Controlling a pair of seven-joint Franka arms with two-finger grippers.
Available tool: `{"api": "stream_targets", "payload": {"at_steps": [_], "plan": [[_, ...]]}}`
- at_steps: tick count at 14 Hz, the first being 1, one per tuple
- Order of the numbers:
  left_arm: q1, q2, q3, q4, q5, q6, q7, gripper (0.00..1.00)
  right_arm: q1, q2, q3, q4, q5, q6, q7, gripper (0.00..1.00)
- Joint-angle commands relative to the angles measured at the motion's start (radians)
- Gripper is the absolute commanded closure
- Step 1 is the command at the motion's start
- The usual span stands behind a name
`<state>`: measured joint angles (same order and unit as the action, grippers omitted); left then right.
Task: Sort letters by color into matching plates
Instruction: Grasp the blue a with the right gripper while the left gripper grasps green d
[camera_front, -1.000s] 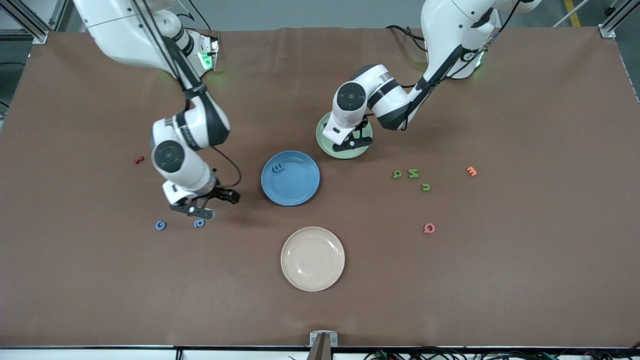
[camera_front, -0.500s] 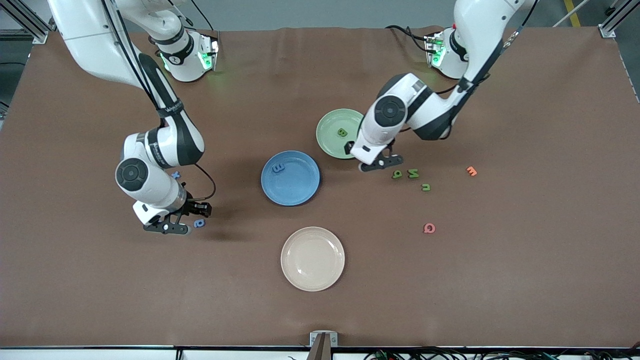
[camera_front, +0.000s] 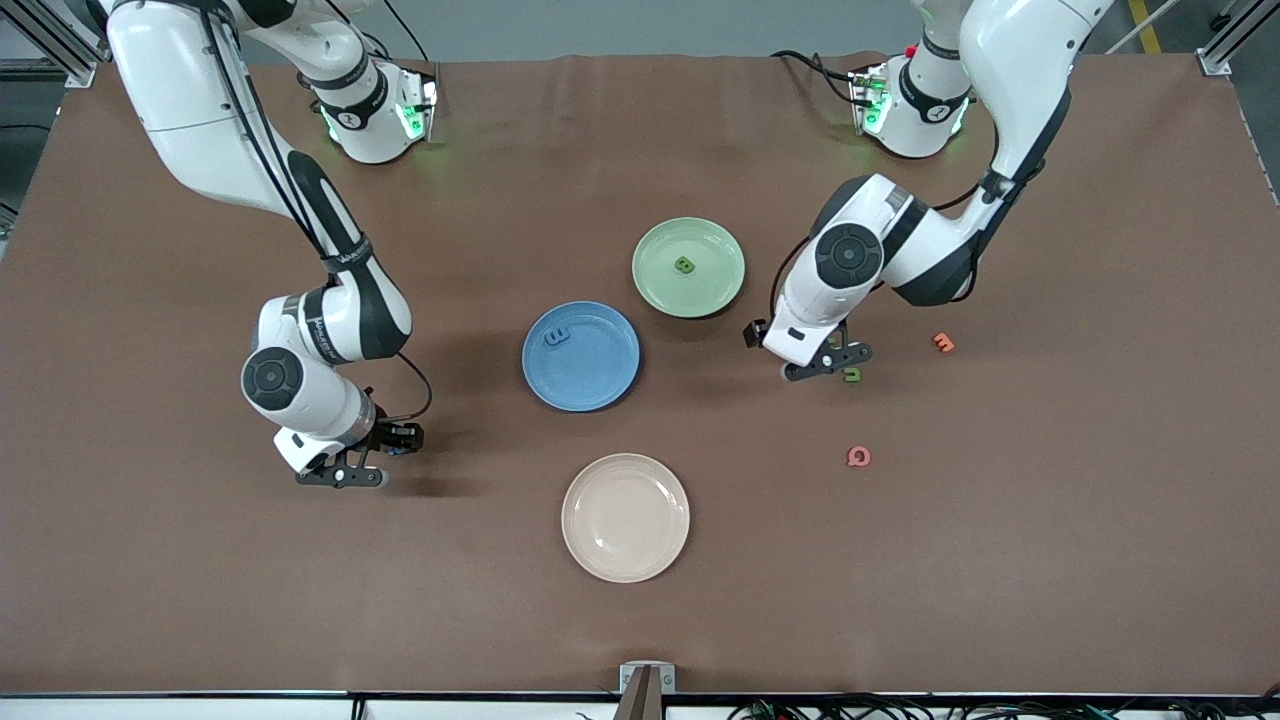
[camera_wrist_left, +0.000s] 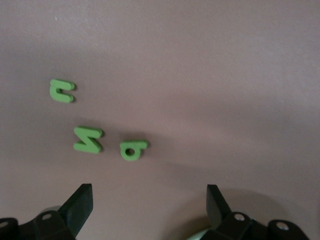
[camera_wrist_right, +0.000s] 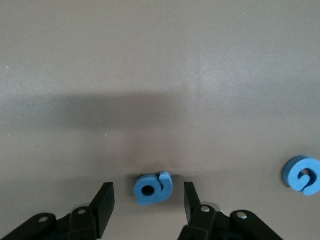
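Blue foam marks the right gripper's (camera_wrist_right: 145, 205) target: a small blue letter with a round hole (camera_wrist_right: 153, 188) lies on the brown table mat (camera_front: 1000, 560) between the two black fingers (camera_wrist_right: 102, 205), which stand partly apart on either side of it without touching it. A second blue letter, a G shape (camera_wrist_right: 302, 174), lies on the mat just beside them, outside the fingers. In the front view the right gripper (camera_front: 340, 474) sits low over the mat toward the right arm's end of the table, its forearm bent down from an elbow above and the wrist pointing at the table.

The cream plate (camera_front: 625, 517) is the plate nearest the front camera. Farther off, the blue plate (camera_front: 581, 355) carries one blue letter (camera_front: 557, 335) near its rim. Farther still, the green plate (camera_front: 689, 267) holds one green letter (camera_front: 685, 265).

The left gripper (camera_front: 822, 366) hangs over the mat toward the left arm's end of the table, with its fingers (camera_wrist_left: 80, 205) spread wide and empty. Its wrist view shows three green letters on the mat ahead of the fingers, none between them: a hooked one with a hole (camera_wrist_left: 133, 149), a zigzag one (camera_wrist_left: 88, 139) beside it, and a u-shaped one (camera_wrist_left: 62, 90) a little apart. The left arm folds sharply at the elbow, wrist turned downward. An orange letter (camera_front: 943, 342) and a pink letter (camera_front: 858, 457) lie loose on the mat nearby.
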<state>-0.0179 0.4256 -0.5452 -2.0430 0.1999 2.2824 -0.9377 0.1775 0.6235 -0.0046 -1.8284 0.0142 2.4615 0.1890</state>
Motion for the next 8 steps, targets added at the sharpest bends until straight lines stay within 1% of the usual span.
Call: {"api": "stream_targets", "payload": {"at_steps": [1, 5, 8], "plan": [[0.0, 0.051, 0.019, 0.007, 0.056, 0.048, -0.035, 0.0, -0.026, 0.028, 0.018, 0.031, -0.017, 0.013, -0.017, 0.35], [0.004, 0.107, 0.024, 0.009, 0.148, 0.075, -0.098, 0.0, -0.021, 0.05, 0.018, 0.029, -0.02, 0.039, -0.01, 0.35], [0.004, 0.125, 0.025, 0.01, 0.15, 0.077, -0.107, 0.0, -0.012, 0.05, 0.018, 0.026, -0.02, 0.034, -0.003, 0.35]]}}
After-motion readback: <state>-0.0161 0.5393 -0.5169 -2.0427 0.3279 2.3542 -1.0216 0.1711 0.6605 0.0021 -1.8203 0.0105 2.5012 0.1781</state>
